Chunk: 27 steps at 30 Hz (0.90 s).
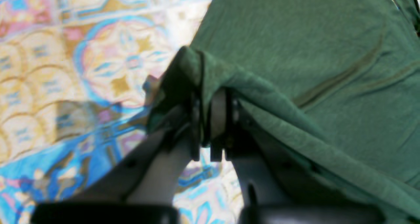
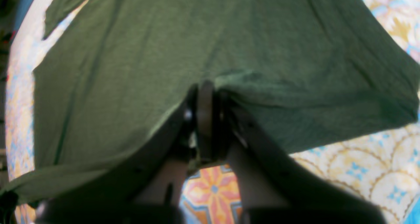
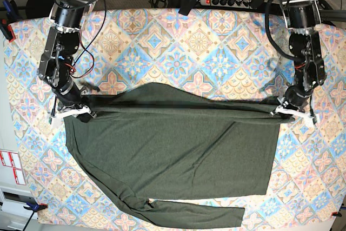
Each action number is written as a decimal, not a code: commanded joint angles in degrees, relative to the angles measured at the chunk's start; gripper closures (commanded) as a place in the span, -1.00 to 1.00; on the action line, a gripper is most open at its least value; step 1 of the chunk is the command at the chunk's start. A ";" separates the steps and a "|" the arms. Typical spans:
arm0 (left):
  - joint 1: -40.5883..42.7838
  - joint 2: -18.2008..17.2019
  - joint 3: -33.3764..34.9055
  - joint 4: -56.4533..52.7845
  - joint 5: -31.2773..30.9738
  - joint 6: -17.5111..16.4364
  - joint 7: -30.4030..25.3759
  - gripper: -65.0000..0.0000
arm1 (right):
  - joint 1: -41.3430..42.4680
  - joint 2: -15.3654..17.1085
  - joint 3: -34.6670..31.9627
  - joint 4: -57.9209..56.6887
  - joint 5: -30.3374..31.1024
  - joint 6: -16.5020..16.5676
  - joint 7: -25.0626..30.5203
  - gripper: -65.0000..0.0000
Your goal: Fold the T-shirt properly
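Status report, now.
Left claw and right claw both shut on T-shirt edge, cloth stretched between them. Nothing in the way.

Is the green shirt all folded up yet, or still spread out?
Only partly folded. The shirt lies mostly flat on the table, with its far edge doubled over and a sleeve sticking out along the near edge.

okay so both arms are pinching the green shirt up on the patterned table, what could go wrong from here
1. Each grip is small: the left gripper and right gripper pinch only a bunched edge of the T-shirt, so the fabric could slip out mid-fold.
2. A long sleeve trails along the shirt's near edge; it may drag or end up outside the fold.
3. The stretched span between the grippers could fold crookedly if the arms move unevenly.
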 commanded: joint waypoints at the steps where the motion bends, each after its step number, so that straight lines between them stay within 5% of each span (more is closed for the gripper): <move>1: -1.48 -0.87 0.49 0.60 -0.06 -0.21 -2.05 1.00 | 2.06 0.55 0.20 0.18 0.82 0.70 1.54 1.00; 7: -2.27 -0.87 4.10 0.33 0.11 -0.12 -7.42 1.00 | 3.82 0.55 0.20 -3.51 0.82 0.70 3.47 1.00; 27: -3.50 0.19 -0.74 -6.70 -0.06 0.14 -9.44 1.00 | 3.82 0.90 0.20 -3.78 0.91 0.70 10.15 0.99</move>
